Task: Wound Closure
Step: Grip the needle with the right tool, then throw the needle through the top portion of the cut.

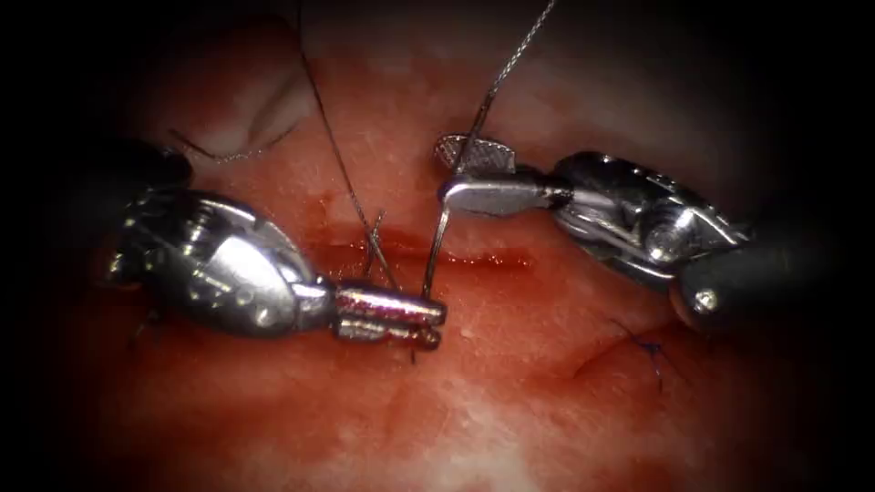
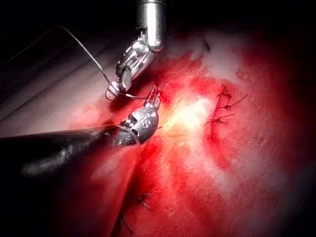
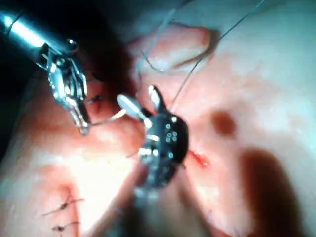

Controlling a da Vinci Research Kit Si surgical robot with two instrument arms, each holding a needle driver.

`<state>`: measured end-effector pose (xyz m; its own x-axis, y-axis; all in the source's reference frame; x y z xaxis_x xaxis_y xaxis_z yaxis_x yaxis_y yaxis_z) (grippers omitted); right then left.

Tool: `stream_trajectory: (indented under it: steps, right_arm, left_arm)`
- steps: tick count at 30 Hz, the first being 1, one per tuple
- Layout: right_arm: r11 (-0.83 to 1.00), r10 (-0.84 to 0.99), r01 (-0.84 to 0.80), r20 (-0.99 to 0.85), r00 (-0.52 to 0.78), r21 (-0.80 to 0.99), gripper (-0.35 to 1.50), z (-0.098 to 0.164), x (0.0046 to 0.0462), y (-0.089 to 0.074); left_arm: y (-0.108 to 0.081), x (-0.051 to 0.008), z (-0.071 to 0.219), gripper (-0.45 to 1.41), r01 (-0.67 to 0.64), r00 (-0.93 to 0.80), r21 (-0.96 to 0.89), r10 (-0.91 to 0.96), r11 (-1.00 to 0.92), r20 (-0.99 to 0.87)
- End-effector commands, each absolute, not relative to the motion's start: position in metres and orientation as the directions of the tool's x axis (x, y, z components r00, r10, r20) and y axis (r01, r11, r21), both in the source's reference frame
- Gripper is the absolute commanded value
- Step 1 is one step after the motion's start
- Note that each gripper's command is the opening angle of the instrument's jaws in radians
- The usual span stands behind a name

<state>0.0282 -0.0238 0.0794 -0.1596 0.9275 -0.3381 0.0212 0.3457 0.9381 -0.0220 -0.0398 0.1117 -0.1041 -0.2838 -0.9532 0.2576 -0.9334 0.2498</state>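
Your left gripper (image 1: 428, 323) comes in low from the left edge, jaws closed on one end of the needle (image 1: 437, 246), just below the cut (image 1: 428, 257). From that grip the needle stands up across the cut, clear of the tissue (image 1: 510, 410) along the length you can see; whether the held end touches the tissue under the jaws cannot be told. A dark strand of thread (image 1: 333, 137) drops from the top edge, slanting down to the cut close beside your left gripper, where short cut ends (image 1: 374, 232) stick up. Another loose strand (image 1: 228, 153) curls on the pale tissue at upper left.

In the middle the cut runs left to right as a dark red line with red fluid (image 1: 492, 262) along it. The room between the two grippers is narrow, taken up by the needle and thread.

Your right gripper (image 1: 456, 173) enters from the right edge with its jaws parted. The lower jaw touches the upper part of the needle and the upper jaw lies just above it; they are not clamped on it. A lighter thread (image 1: 515, 59) rises from there to the top edge.

Lower right, a finished blue stitch (image 1: 649, 348) sits well apart from both grippers, with bare tissue around it.
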Motion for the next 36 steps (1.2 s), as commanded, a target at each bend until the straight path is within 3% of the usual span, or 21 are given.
stream_trajectory:
  steps: [1, 6, 19, 21, 22, 23, 28, 36]
  right_arm:
    - [0.340, 0.929, 0.024, -0.332, -0.163, 0.940, 0.10, 0.0796, 0.0287, -0.0239]
    - [0.337, 0.929, 0.036, -0.326, -0.174, 0.941, -0.35, 0.0792, 0.0286, -0.0235]
    - [0.383, 0.912, 0.044, -0.371, -0.175, 0.923, -0.35, 0.0792, 0.0284, -0.0236]
    - [0.394, 0.908, 0.040, -0.382, -0.169, 0.918, -0.35, 0.0793, 0.0283, -0.0236]
    - [0.400, 0.906, 0.039, -0.388, -0.169, 0.916, -0.35, 0.0793, 0.0282, -0.0236]
    - [0.405, 0.904, 0.037, -0.394, -0.166, 0.914, -0.35, 0.0794, 0.0282, -0.0236]
    - [0.523, 0.843, 0.009, -0.515, -0.155, 0.853, -0.35, 0.0797, 0.0277, -0.0233]
    - [0.813, 0.576, -0.028, -0.811, -0.103, 0.581, -0.35, 0.0809, 0.0267, -0.0219]
  left_arm:
    - [-0.0399, -0.0225, 0.1123, -0.45, 0.258, -0.102, 0.251, -0.284, -0.933, -0.953]
    - [-0.0401, -0.0226, 0.1122, -0.45, 0.258, -0.102, 0.251, -0.285, -0.933, -0.953]
    - [-0.0402, -0.0228, 0.1118, -0.45, 0.258, -0.102, 0.250, -0.283, -0.933, -0.954]
    - [-0.0400, -0.0227, 0.1114, 0.51, 0.248, -0.123, 0.161, -0.196, -0.955, -0.973]
    - [-0.0399, -0.0226, 0.1111, 0.86, 0.242, -0.133, 0.113, -0.148, -0.964, -0.980]
    - [-0.0397, -0.0224, 0.1107, 1.04, 0.234, -0.145, 0.052, -0.087, -0.971, -0.986]
    - [-0.0387, -0.0207, 0.1089, 1.26, 0.220, -0.166, -0.119, 0.083, -0.968, -0.983]
    - [-0.0384, -0.0173, 0.1091, 1.16, 0.190, -0.216, -0.319, 0.278, -0.928, -0.936]
